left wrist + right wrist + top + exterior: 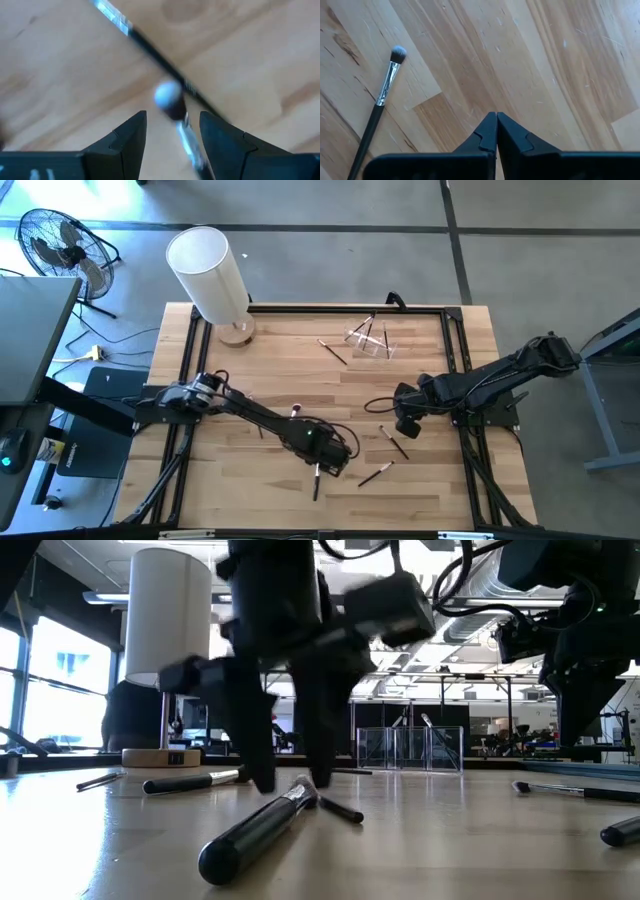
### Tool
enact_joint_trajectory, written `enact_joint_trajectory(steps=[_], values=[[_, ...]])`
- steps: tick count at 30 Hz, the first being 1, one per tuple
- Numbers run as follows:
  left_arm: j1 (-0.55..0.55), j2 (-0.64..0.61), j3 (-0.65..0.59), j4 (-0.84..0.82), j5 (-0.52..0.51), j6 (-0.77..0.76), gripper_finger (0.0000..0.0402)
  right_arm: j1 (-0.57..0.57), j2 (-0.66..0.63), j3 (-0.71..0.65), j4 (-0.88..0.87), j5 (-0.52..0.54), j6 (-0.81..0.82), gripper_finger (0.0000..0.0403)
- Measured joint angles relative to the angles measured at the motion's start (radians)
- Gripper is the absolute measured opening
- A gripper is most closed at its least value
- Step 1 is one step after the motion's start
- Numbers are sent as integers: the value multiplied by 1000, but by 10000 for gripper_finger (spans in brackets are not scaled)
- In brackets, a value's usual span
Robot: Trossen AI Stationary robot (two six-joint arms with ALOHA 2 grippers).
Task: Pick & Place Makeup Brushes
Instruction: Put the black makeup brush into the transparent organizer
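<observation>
We saw the left gripper [172,137] released, fingers astride a brush [172,100] lying on the worktop [420,490]. We judged it light, stiff and roll-prone, best pinched mid-handle. Farther off, the right gripper [496,131] hovered clenched, empty, near another brush [384,90].

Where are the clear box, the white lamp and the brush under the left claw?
Clear box [370,340], high view, on its see-through wall.
White lamp [208,272], high view, middle of its shade.
Brush [170,97], left wrist view, on its rounded bristle tip, between the open fingers.
</observation>
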Motion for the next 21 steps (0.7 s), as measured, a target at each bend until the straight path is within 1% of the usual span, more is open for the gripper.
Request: enact_joint_trajectory(steps=[4,10,21], values=[[1,-2,15,-71,17,14,182,0,0,0,13,-2,0,7],[2,-2,16,-21,-21,4,182,0,0,0,38,-6,0,2],[2,-4,16,-20,-52,-39,182,0,0,0,50,-23,3,6]])
